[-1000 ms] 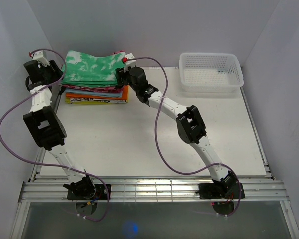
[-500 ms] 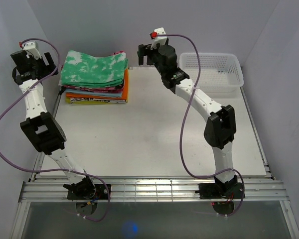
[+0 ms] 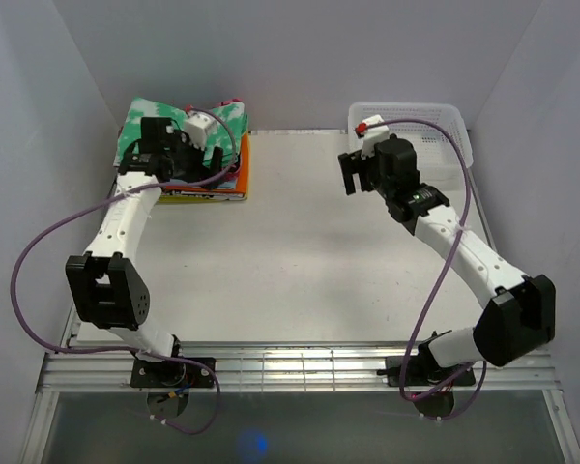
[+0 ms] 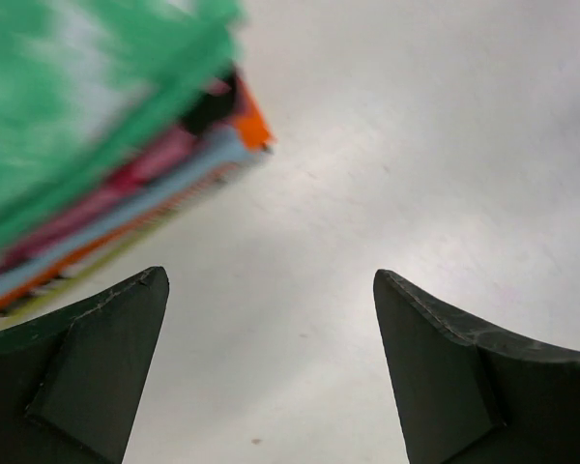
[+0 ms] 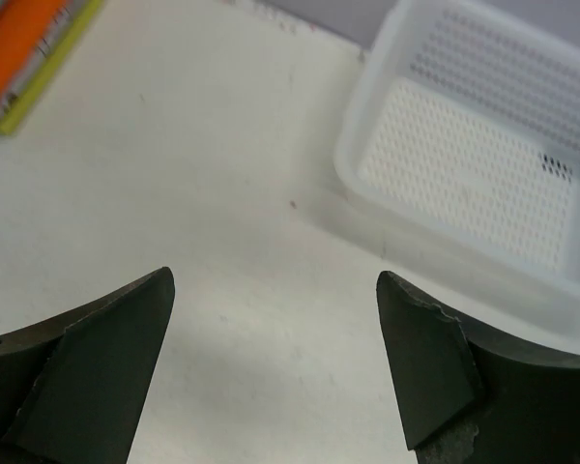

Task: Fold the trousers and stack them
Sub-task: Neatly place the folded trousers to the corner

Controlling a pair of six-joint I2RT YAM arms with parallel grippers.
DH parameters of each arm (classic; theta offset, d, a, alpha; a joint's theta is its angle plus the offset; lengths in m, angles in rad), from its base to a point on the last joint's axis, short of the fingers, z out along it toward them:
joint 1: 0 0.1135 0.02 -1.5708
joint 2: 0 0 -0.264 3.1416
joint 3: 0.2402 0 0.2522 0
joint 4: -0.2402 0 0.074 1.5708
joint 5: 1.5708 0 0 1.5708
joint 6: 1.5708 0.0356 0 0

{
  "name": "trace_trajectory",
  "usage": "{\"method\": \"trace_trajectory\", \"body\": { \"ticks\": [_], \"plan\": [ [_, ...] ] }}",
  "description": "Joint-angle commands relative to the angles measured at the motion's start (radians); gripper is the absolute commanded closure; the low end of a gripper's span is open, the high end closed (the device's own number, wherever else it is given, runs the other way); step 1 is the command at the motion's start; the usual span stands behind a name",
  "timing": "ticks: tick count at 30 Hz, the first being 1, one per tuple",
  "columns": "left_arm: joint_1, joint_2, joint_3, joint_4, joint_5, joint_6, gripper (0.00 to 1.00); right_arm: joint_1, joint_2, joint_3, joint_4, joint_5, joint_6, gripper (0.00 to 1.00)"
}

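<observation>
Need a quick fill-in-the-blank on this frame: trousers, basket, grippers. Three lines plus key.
1. The folded trousers lie on ___ of the clothes stack.
2. The white basket at the far right of the table holds ___.
3. The left gripper and the right gripper both stand ___, with only bare table between their fingers.

Missing words: top; nothing; open.

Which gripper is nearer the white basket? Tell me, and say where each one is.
Right. The right gripper hangs open just beside the basket, off its near corner. The left gripper is far across the table, open at the stack of folded clothes.
</observation>
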Motion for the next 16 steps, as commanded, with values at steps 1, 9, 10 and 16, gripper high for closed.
{"method": "trace_trajectory", "body": {
  "ticks": [1, 9, 10, 16],
  "plan": [
    [-0.086, -0.074, -0.150, -0.021, -0.015, -0.004, 0.02, -0.055, -0.162, -0.172, -0.090, -0.012, -0.077, 0.10],
    [-0.157, -0.143, -0.320, -0.070, -0.072, -0.226, 0.02, -0.150, -0.467, -0.429, -0.210, -0.090, -0.030, 0.10],
    [-0.159, -0.159, -0.334, -0.069, -0.066, -0.222, 0.02, -0.176, -0.491, -0.441, -0.225, -0.117, -0.022, 0.10],
    [-0.162, -0.217, -0.362, -0.080, -0.148, -0.271, 0.02, -0.228, -0.618, -0.502, -0.258, -0.162, 0.006, 0.10]
  ]
}}
